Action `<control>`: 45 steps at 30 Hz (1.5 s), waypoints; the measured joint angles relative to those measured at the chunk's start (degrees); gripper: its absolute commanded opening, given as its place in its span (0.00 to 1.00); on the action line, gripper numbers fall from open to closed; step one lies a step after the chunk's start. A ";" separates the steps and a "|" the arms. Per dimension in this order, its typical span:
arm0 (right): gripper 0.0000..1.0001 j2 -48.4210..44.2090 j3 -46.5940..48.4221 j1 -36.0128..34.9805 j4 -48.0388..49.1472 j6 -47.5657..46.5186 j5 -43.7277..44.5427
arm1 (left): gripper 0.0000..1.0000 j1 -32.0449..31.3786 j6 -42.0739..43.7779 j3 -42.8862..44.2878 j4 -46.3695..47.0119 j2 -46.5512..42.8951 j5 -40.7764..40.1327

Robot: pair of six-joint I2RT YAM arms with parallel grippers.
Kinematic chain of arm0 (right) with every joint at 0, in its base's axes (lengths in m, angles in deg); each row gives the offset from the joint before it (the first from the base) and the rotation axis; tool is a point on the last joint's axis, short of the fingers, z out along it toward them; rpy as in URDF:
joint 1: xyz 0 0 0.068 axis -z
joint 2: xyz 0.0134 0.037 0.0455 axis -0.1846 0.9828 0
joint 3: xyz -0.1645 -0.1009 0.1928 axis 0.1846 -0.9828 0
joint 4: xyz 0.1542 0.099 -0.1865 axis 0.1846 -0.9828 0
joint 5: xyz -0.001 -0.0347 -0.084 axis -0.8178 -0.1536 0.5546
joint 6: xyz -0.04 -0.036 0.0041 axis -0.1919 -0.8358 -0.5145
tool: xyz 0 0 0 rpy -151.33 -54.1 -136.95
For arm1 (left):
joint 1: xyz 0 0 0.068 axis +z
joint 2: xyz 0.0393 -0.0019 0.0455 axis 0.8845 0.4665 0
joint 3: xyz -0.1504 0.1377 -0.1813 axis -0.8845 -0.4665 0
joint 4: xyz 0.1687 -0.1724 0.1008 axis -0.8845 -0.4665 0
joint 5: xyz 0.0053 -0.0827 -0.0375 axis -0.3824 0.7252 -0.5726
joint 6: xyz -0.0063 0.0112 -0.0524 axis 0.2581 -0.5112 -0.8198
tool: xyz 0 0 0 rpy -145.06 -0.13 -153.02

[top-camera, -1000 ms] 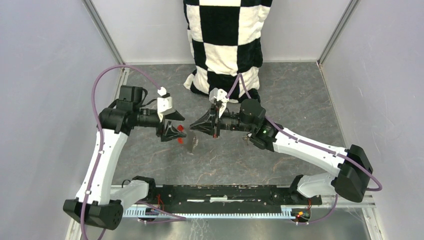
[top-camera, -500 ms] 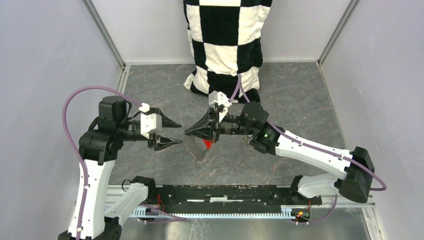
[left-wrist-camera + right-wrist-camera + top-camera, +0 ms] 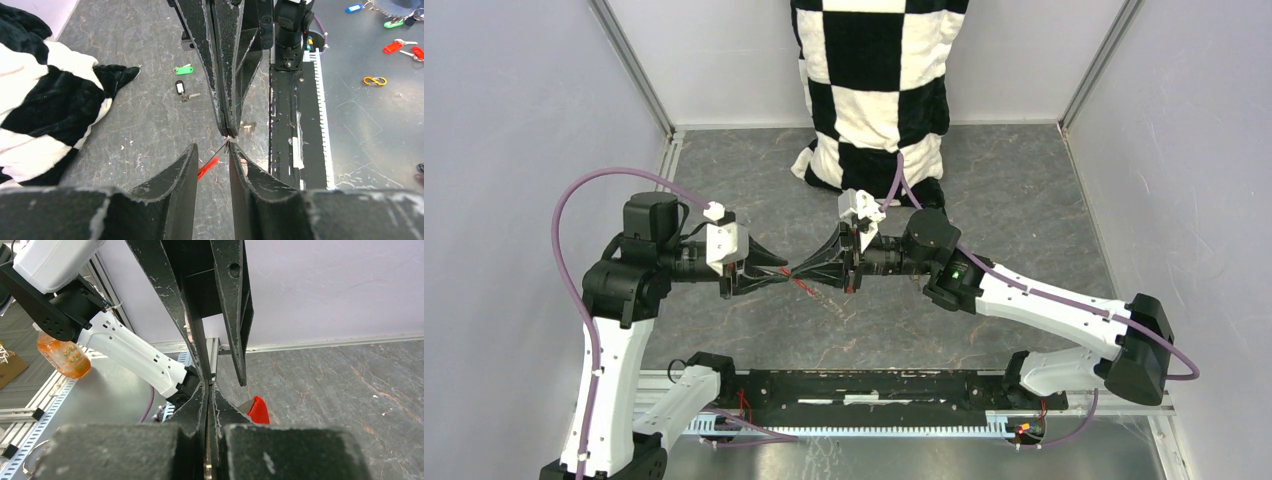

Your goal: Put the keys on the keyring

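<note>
I have the left gripper (image 3: 212, 150) and the right gripper (image 3: 228, 131) tip to tip above the table (image 3: 140, 130). The keyring (image 3: 207, 167) hangs from the right gripper's closed tips, down between my left gripper's fingers. The keys (image 3: 183, 70) lie together on the table under the right gripper and its wrist.

Arms meet nose to nose. Left gripper (image 3: 784, 272) points to 3 o'clock, fingers (image 3: 185, 175) slightly apart. Right gripper (image 3: 800, 272) points to 9 o'clock, fingers pinched tight.
</note>
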 measured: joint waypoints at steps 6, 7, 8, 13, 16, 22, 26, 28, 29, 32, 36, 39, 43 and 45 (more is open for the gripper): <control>0.00 -0.17 0.44 -0.63 -0.13 0.00 -0.04 | 0.35 0.00 1.07 0.00 -2.19 -0.02 -0.02; 0.00 -0.17 0.66 -0.70 -0.13 0.00 -0.04 | 0.35 0.00 1.31 0.00 -2.19 -0.02 0.00; 0.00 -0.17 0.85 -0.74 -0.13 0.00 -0.02 | 0.35 0.00 1.44 0.00 -2.21 -0.02 0.00; 0.00 -0.17 1.29 -1.11 -0.11 0.00 0.00 | 0.33 0.00 1.70 0.00 -2.56 -0.02 0.17; 0.00 -0.15 1.60 -1.38 -0.20 -0.09 0.02 | 0.31 0.00 1.68 0.00 -2.78 -0.02 0.57; 0.00 -0.15 1.95 -1.79 -0.09 -0.35 0.31 | 0.26 0.00 1.64 0.00 -2.73 -0.57 0.94; 0.01 0.04 2.91 -2.21 -0.44 -0.37 0.68 | 0.26 0.00 1.22 -0.02 -2.16 -1.25 1.38; 0.00 0.15 3.43 -2.38 -0.50 -0.39 0.81 | 0.26 0.00 0.96 -0.02 -1.64 -1.49 2.03; 0.00 0.17 3.61 -2.45 -0.50 -0.39 0.96 | 0.25 0.00 0.81 -0.02 -1.49 -1.62 2.25; 0.00 0.17 3.67 -2.62 -0.52 -0.39 1.36 | 0.23 0.02 0.52 -0.02 -1.14 -1.95 2.49; 0.00 0.26 3.74 -2.75 -0.52 -0.44 1.90 | 0.12 0.02 -0.04 -0.02 -1.05 -2.05 2.95; 0.00 0.26 3.76 -2.82 -0.50 -0.74 2.19 | 0.02 0.02 -0.22 -0.04 -0.90 -2.14 3.08; 0.27 0.24 4.31 -2.84 -1.03 -0.92 2.40 | 0.02 0.02 -0.74 -0.35 -0.04 -2.97 3.23; 0.38 0.22 4.94 -2.93 -2.14 -1.62 2.49 | 0.02 0.02 -1.07 -0.70 0.57 -3.43 3.52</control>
